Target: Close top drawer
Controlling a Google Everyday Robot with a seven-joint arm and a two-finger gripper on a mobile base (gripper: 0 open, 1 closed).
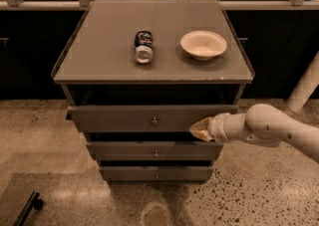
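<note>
Gripper (pixel 198 129) at top drawer (pixel 114 118) front — floor (pixel 259 195) beside it open.

can (pixel 143 47) on counter (pixel 99 65); bowl (pixel 203 45) at its 3 o'clock; top drawer (pixel 119 118) under counter, above two lower drawers (pixel 124 150); tool (pixel 200 129) against drawer front, 3 o'clock of knob (pixel 154 120)
</note>
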